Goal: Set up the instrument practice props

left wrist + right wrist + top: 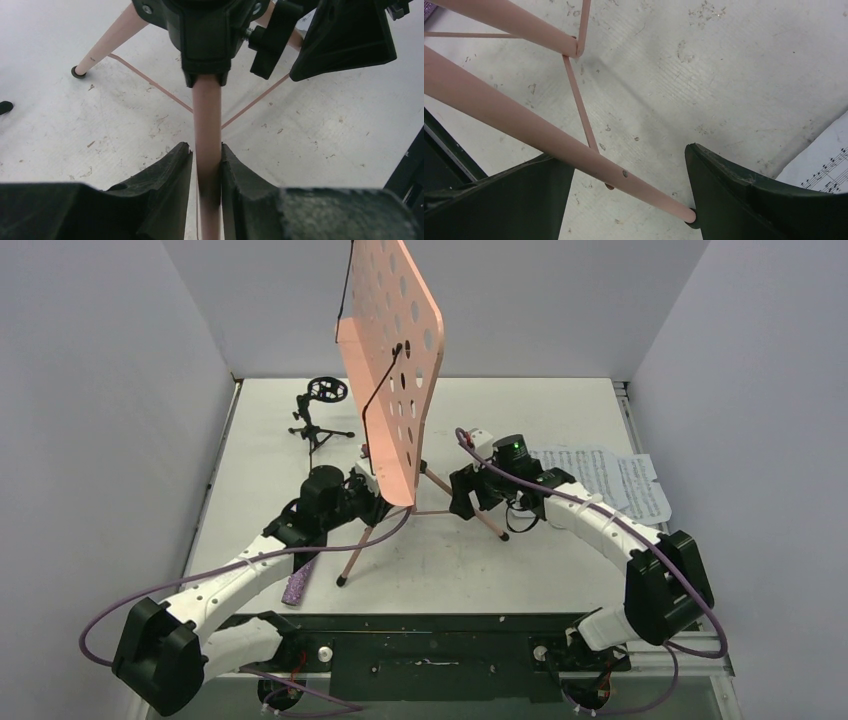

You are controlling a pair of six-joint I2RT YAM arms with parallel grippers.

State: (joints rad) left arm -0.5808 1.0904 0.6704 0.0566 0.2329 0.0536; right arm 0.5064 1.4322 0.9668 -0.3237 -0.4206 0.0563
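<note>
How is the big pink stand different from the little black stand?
The pink music stand is tall; the black mic stand is small and low. The pink one carries a flat plate full of holes, while the black one carries a ring. The left gripper clamps the pink stand's pole, but nothing touches the black stand. Both stand upright on spread legs on the table.

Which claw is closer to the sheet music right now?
Right. The right claw straddles a leg of the music stand, beside the sheet-music pages; the left claw clamps the stand farther left.
</note>
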